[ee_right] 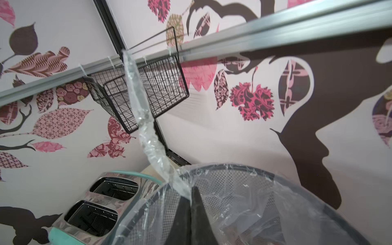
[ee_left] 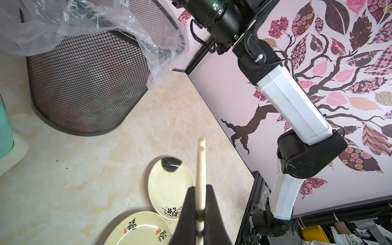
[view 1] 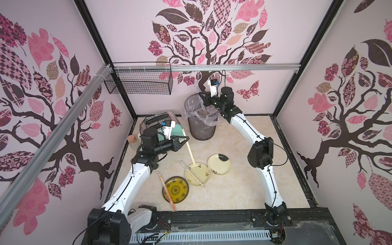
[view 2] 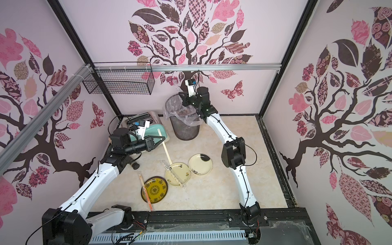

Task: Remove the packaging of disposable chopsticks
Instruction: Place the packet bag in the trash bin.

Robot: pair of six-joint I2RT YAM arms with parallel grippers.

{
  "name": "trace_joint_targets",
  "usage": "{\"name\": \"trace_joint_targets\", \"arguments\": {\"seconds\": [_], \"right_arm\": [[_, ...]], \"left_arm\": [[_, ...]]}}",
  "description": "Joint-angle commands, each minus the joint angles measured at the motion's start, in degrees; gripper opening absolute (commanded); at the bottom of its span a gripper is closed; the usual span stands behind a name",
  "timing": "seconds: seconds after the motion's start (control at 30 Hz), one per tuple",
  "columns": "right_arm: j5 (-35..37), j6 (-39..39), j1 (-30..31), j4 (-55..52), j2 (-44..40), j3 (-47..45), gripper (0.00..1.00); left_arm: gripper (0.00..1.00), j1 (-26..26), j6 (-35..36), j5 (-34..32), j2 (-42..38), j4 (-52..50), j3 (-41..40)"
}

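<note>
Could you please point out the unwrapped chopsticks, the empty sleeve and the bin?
unwrapped chopsticks (ee_left: 200,167): left wrist view, mid-shaft.
empty sleeve (ee_right: 141,110): right wrist view, its middle.
bin (view 1: 202,129): in a top view, mesh wall.

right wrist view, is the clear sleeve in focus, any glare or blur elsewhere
Right wrist view: the sleeve pinched by the right gripper is sharp, creases glinting; the toaster mirrors the wallpaper in its chrome. Left wrist view: the chopsticks in the left gripper look soft up close; white glare on the bin liner. Both top views: even light, faint shadows, wide-angle splay at the edges.
</note>
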Motion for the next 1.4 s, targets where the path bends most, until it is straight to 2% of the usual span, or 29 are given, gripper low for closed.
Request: {"name": "trace_joint_targets", "arguments": {"seconds": [0.0, 0.1, 0.2, 0.4, 0.7, 0.87, 1.37], "right_arm": [[0.7, -1.7, -0.3, -1.9, 0.7, 2.1, 0.00], [1.3, -2.2, -0.3, -2.8, 0.6, 2.0, 0.04], [1.3, -2.6, -0.3, -3.4, 0.6, 1.9, 0.23], [1.2, -2.5, -0.3, -3.3, -0.1, 1.9, 0.43], [0.8, -2.3, -0.3, -2.9, -2.2, 2.2, 0.47], [0.3, -2.1, -0.2, -4.4, -3.8, 1.5, 0.57], [6.8, -10.1, 0.5, -20.9, -4.6, 1.6, 0.68]], "left_arm": [[0.00, 0.3, 1.0, 0.7, 0.3, 0.1, 1.2], [0.00, 0.3, 1.1, 0.8, 0.4, 0.1, 1.3], [0.00, 0.4, 0.9, 0.8, 0.5, 0.2, 1.3], [0.00, 0.4, 0.3, 0.9, 0.9, 0.8, 1.1], [0.00, 0.4, 0.0, 1.0, 1.0, 0.8, 1.1], [0.00, 0.4, -0.1, 1.1, 1.1, 1.0, 1.0], [0.00, 0.5, -0.3, 1.2, 1.5, 1.2, 1.0]]}}
